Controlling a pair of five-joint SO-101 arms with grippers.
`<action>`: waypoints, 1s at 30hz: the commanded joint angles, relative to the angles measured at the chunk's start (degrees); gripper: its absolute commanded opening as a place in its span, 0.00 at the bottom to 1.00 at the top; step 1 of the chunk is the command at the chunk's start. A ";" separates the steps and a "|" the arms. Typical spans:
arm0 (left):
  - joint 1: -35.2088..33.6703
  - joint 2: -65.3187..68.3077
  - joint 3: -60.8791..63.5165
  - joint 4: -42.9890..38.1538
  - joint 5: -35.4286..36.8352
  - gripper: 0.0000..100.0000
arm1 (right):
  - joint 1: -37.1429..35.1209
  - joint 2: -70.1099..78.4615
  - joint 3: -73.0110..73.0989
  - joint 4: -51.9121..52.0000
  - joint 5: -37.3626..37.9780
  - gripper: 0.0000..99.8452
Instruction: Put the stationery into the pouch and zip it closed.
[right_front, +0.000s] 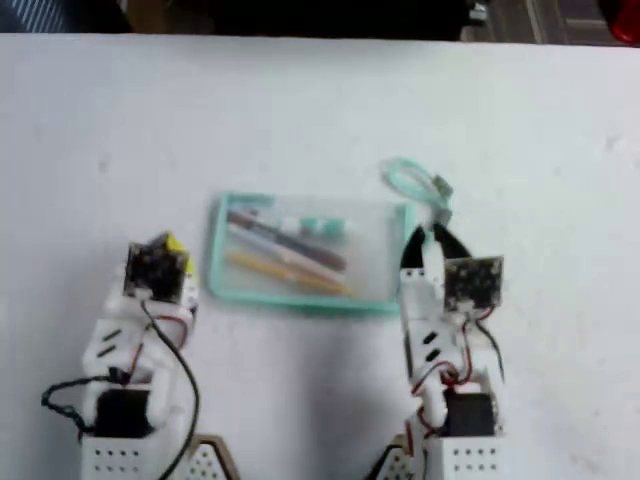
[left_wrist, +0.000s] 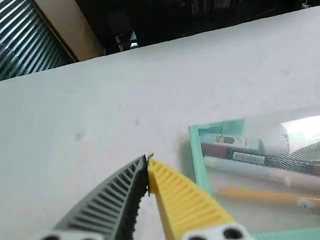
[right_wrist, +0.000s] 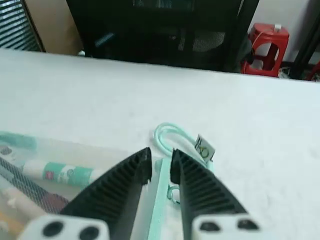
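A clear pouch with a mint-green rim (right_front: 300, 304) lies flat in the middle of the table. Inside it are pens (right_front: 285, 242), a yellow pencil (right_front: 285, 272) and a green-and-white tube (right_front: 322, 226). A mint cord loop (right_front: 408, 180) trails off its far right corner. My right gripper (right_front: 428, 240), black, hovers at the pouch's right end. In the right wrist view it (right_wrist: 161, 161) is open by a narrow gap over the green rim (right_wrist: 162, 176), beside the loop (right_wrist: 170, 136). My left gripper (left_wrist: 148, 161), grey and yellow, is shut and empty just left of the pouch's rim (left_wrist: 196, 155).
The white table runs wide around the pouch, and its far edge (right_front: 320, 38) meets a dark background. Both arm bases stand at the near edge. A red stool (right_wrist: 267, 42) and dark furniture stand beyond the table.
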 joint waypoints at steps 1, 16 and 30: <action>0.75 -0.66 1.23 -2.29 0.79 0.02 | -0.40 -0.40 1.23 -0.31 0.26 0.07; -4.26 -0.57 4.57 6.95 -2.37 0.02 | -1.19 -0.04 1.32 20.09 0.18 0.07; -4.44 -0.57 4.48 24.44 0.62 0.02 | -1.63 -0.04 1.32 29.32 0.18 0.06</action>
